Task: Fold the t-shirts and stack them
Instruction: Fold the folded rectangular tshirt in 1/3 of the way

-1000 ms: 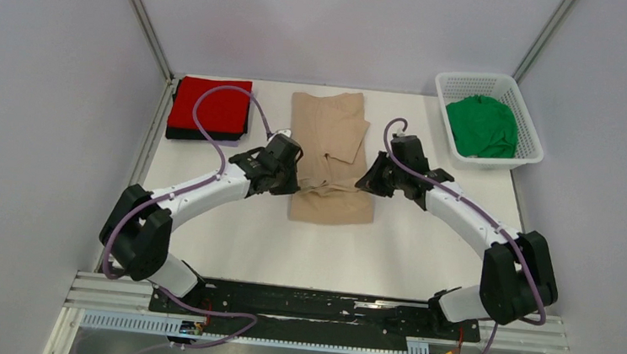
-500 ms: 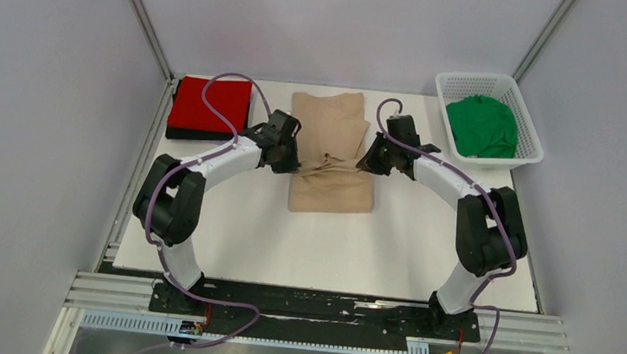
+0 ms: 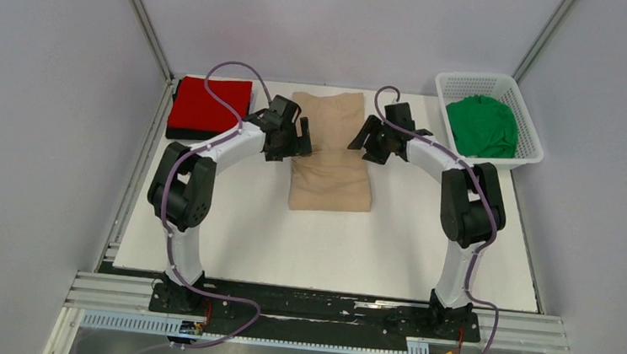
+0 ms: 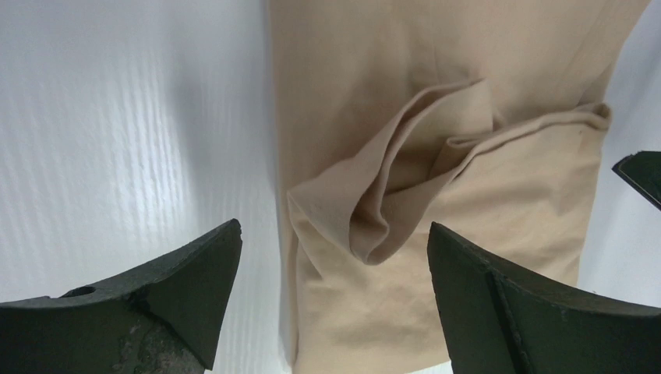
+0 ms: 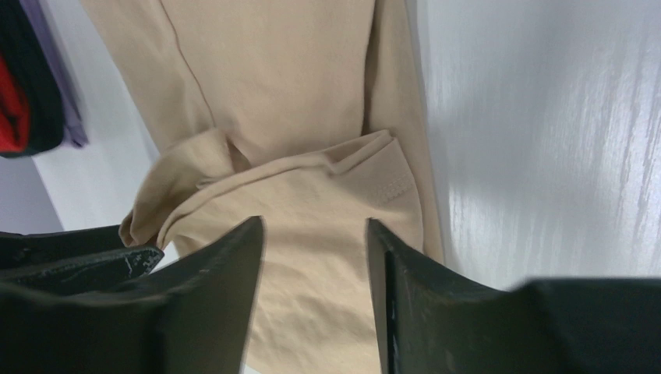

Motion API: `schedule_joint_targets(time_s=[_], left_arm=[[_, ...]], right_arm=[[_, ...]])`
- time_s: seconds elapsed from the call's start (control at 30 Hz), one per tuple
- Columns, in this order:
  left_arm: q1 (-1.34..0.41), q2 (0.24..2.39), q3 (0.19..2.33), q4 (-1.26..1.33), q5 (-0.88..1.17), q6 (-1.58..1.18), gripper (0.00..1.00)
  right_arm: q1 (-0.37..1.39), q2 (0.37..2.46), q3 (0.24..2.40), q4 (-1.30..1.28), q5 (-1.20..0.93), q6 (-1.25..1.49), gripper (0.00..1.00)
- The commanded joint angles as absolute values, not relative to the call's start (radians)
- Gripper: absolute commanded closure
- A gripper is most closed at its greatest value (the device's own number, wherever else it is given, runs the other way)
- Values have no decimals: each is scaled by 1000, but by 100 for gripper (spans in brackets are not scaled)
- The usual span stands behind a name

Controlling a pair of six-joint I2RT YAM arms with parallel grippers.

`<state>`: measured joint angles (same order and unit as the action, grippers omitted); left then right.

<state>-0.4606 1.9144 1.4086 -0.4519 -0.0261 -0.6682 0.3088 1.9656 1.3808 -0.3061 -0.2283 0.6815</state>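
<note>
Now four shirts show: one beige shirt [image 3: 333,157] folded, centred near the far edge; one red shirt [image 3: 210,105] atop one black shirt [image 3: 185,134] in the far left corner; one green shirt [image 3: 483,127] in one basket [image 3: 480,80] at the far right corner. The left gripper [image 3: 303,136] and right gripper [image 3: 360,140] flank the beige shirt, jaws apart, grasping nothing.

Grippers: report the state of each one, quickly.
Left gripper: open, holding nothing, over the beige t-shirt.
Right gripper: open, holding nothing, over the same shirt.
</note>
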Motion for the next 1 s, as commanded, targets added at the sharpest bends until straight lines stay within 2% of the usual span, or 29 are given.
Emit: schedule_joint_targets(time_s=[0.0,0.13,0.27,0.4,0.53,0.73,0.97], left_arm=[[-419,1873,1510,-448,-53,-647,2],[-418,1792,1486,-432,-44,-620,0],[-418,1691,1361,-401,35,-626,0],[-432,1624,1188,-219,236,-659,0],[-469,1672,1165,-161,323,-658,0],[-472,1834,1265,-137,321,-659,0],[-415,2104,1606,-310,248,-579,0]], right_arm=[[300,1935,1451,-250,-255,679,31],[300,1849,1380,-249,-230,671,1],[303,1743,1254,-239,-252,662,0],[307,1635,1121,-232,-280,666,0],[308,1522,983,-212,-298,657,0],[307,1398,884,-209,-337,612,0],[302,1307,858,-232,-287,592,0]])
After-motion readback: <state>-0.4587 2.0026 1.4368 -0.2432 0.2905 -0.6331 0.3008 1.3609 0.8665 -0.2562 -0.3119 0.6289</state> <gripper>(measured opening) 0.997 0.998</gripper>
